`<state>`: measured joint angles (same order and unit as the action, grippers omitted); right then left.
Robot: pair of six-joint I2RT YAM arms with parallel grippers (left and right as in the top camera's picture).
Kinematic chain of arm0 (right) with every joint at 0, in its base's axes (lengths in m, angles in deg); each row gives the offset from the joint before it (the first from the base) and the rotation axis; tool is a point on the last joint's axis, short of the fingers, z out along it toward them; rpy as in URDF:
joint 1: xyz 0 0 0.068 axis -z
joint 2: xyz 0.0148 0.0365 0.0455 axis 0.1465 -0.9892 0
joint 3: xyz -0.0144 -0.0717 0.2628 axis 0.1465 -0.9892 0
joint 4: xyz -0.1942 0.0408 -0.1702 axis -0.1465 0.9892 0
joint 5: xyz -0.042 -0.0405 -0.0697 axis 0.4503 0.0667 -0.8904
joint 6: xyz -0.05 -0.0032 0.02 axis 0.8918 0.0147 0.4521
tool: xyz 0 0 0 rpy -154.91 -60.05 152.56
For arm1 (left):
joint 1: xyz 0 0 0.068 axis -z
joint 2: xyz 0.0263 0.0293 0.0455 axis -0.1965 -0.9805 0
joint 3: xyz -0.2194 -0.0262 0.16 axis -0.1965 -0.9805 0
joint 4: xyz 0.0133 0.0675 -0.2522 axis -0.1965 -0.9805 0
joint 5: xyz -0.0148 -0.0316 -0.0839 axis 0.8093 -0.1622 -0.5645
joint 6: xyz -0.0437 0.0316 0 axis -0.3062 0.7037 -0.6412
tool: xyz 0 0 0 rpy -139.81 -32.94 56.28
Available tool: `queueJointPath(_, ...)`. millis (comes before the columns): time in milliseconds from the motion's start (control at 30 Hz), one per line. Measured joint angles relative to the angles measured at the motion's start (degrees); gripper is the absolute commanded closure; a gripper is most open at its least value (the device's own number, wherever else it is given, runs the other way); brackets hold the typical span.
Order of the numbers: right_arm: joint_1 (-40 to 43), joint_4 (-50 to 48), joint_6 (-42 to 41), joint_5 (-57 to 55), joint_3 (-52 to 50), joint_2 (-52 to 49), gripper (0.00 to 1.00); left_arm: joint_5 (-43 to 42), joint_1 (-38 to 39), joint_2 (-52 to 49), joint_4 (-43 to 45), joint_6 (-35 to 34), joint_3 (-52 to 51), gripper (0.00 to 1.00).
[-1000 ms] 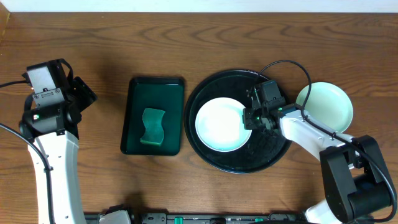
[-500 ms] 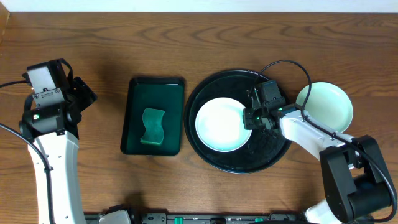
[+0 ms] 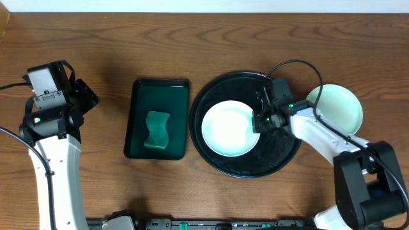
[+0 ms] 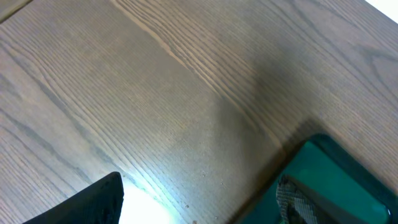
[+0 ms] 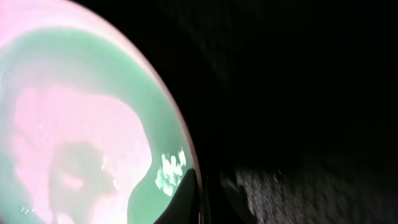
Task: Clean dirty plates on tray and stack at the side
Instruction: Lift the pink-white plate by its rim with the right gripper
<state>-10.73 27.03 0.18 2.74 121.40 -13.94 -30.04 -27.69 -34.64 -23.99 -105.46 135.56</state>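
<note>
This looks like a robotics lab bench staged as a dish-cleaning station, not a real kitchen. Two white-and-black robot arms, the left arm (image 3: 57, 172) and the right arm (image 3: 316, 134), stand at the near edge of a brown wooden table (image 3: 192, 51). A black cable (image 3: 295, 62) loops from the right one. The props are few and tidy: a black tray (image 3: 271, 160) holding a plate (image 3: 227, 131), a green tray (image 3: 137, 128) with a sponge (image 3: 156, 130), and a pale green dish by the right arm.

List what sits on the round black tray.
One pale plate lies on the black tray, a little left of its centre. The right fingers pinch its right rim. Whether another plate lies beneath it cannot be seen, because the plate covers that spot.
</note>
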Motion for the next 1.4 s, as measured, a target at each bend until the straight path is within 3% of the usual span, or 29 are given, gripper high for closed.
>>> queueJointPath(867,3.5,15.7,0.0,-0.2,18.6,0.4,0.99,0.0,0.0,0.0,0.0,0.0,0.0,0.21)
queueJointPath(1400,-8.1,3.9,-8.2,-4.3,20.6,0.4,0.99,0.0,0.0,0.0,0.0,0.0,0.0,0.21)
